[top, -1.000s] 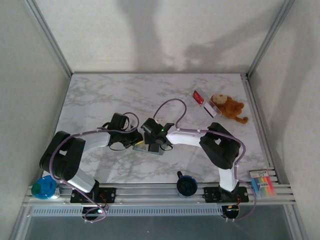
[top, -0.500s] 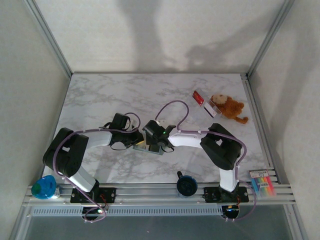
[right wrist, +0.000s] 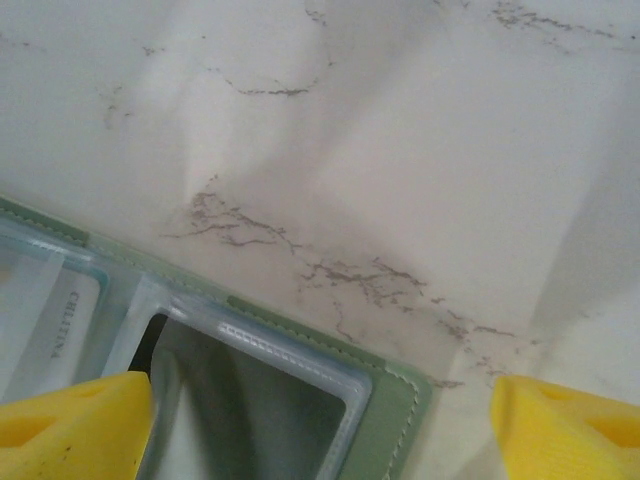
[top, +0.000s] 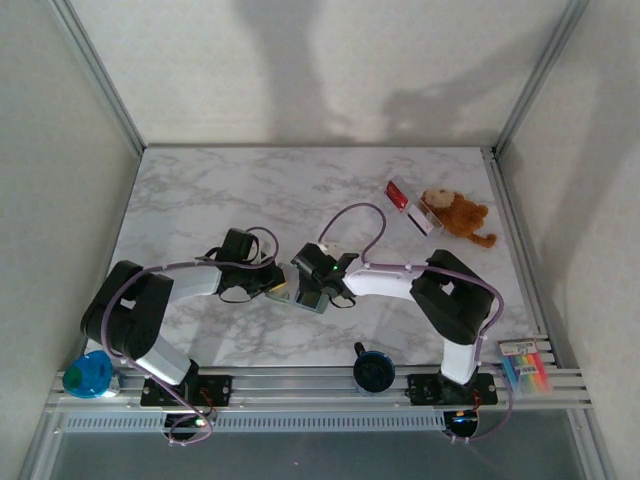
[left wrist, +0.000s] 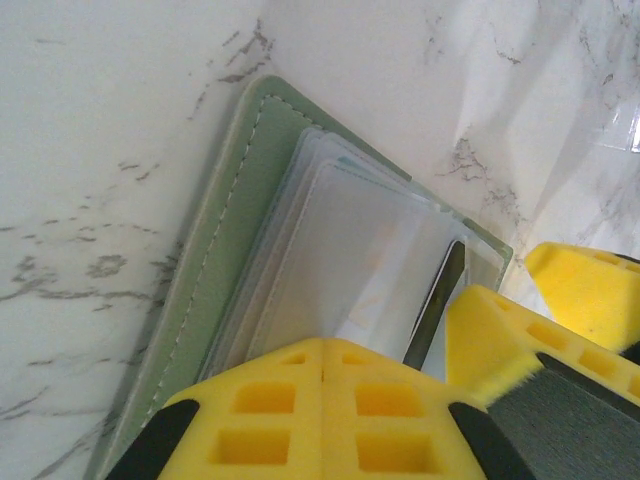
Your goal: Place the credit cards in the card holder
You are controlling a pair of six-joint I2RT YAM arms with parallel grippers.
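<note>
The card holder (top: 301, 297) lies open on the marble table between the two grippers, with a grey-green cover (left wrist: 215, 260) and clear sleeves (left wrist: 350, 240). My left gripper (left wrist: 325, 362) is shut, and a clear sleeve of the holder runs up into its tip. My right gripper (right wrist: 320, 430) is open and straddles the holder's corner (right wrist: 395, 400), with one fingertip over a sleeve pocket and the other over bare table. Both yellow fingers (left wrist: 490, 325) of the right gripper also appear in the left wrist view. The red credit card (top: 397, 194) and the white credit card (top: 424, 218) lie far right, apart from both grippers.
A brown plush toy (top: 458, 214) lies just right of the cards. At the near rail are a blue round object (top: 88, 374), a dark round object (top: 373, 368) and a pack of coloured pens (top: 525, 365). A metal frame edges the table.
The right arm's elbow has swung slightly to the right and the near side, and its gripper stays at the holder. The left gripper and the holder have barely moved.
</note>
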